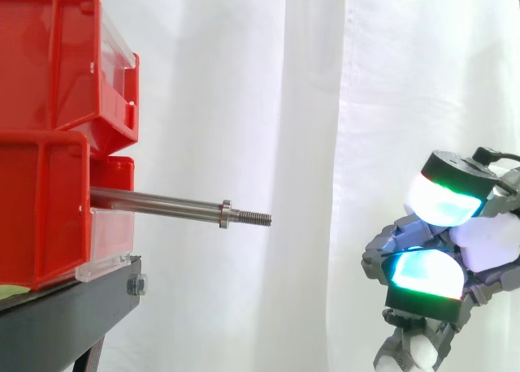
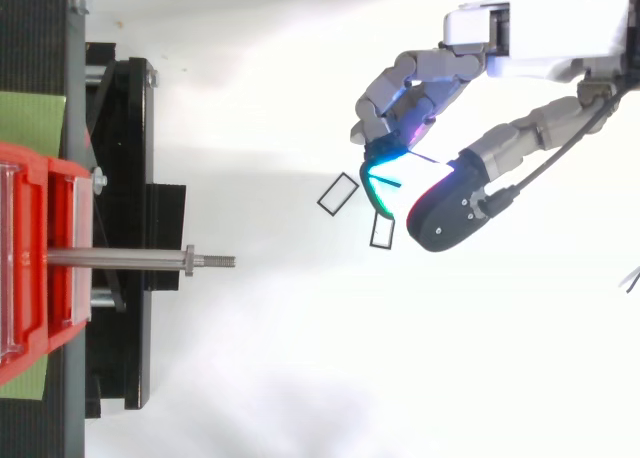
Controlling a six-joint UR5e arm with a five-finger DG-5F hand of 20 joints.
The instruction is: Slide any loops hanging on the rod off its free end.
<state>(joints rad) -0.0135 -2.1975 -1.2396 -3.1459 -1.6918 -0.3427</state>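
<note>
A bare steel rod (image 1: 158, 201) sticks out level from the red bins (image 1: 45, 136) towards the right. It ends in a collar and a threaded tip (image 1: 252, 218), and I see no loop hanging on it. From above, the same rod (image 2: 130, 259) also looks bare. My hand (image 1: 443, 250) hovers well to the right of the free end and slightly lower, clear of the rod. In the top view the hand (image 2: 440, 128) is off to the upper right. Two small dark rectangular outlines (image 2: 338, 193) (image 2: 381, 230) show beside it; I cannot tell whether they lie on the floor.
The bins stand on a black stand (image 1: 73, 307) at the left. A white curtain (image 1: 325, 104) hangs behind everything. Open space separates the rod's tip from my hand.
</note>
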